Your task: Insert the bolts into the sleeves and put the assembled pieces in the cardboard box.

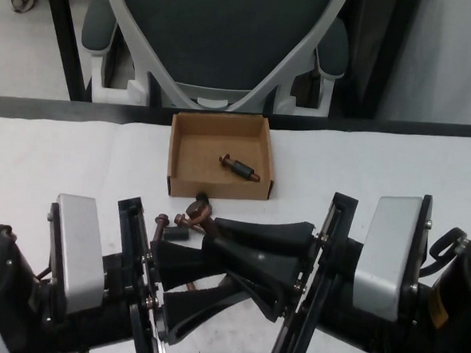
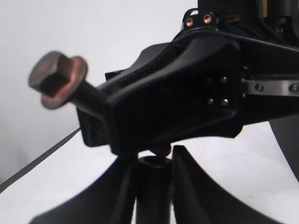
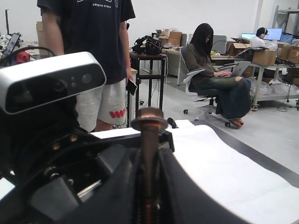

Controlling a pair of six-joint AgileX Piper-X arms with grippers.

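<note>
My right gripper (image 3: 148, 161) is shut on a copper bolt (image 3: 148, 122), whose hex head sticks out past the fingertips. The left wrist view shows the same bolt (image 2: 58, 79) slanting through the right arm's fingers (image 2: 168, 93), its tip just above a black sleeve (image 2: 153, 186). My left gripper (image 2: 153, 163) is shut on that sleeve. In the high view both grippers meet just in front of the cardboard box (image 1: 179, 153), the right gripper (image 1: 208, 231) crossing over the left gripper (image 1: 228, 292), with the bolt head (image 1: 195, 214) showing. One assembled piece (image 1: 238, 167) lies inside the box.
Loose bolts (image 1: 162, 220) and a sleeve (image 1: 176, 233) lie on the white bench between the box and the grippers. An office chair (image 1: 220, 39) stands behind the bench. A person (image 3: 93, 56) stands beyond the bench's edge.
</note>
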